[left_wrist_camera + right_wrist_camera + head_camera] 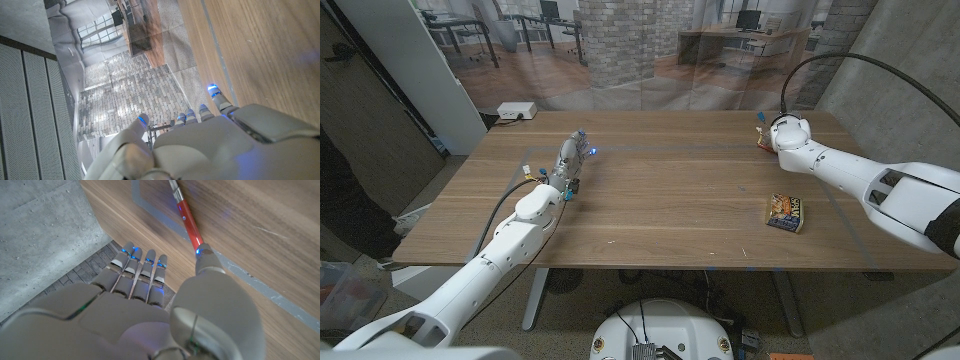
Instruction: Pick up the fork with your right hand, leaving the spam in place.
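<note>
In the right wrist view, the fork (186, 214) showed a red handle whose metal end was cut off by the picture's edge, and its near end was hidden behind the right hand (150, 315); whether the fingers (145, 267) touched it could not be told. In the head view the fork was too small to make out beside that hand (782, 133). The spam (786, 212) label could be read. The left hand (567, 165) looked clear against the table (680, 200).
</note>
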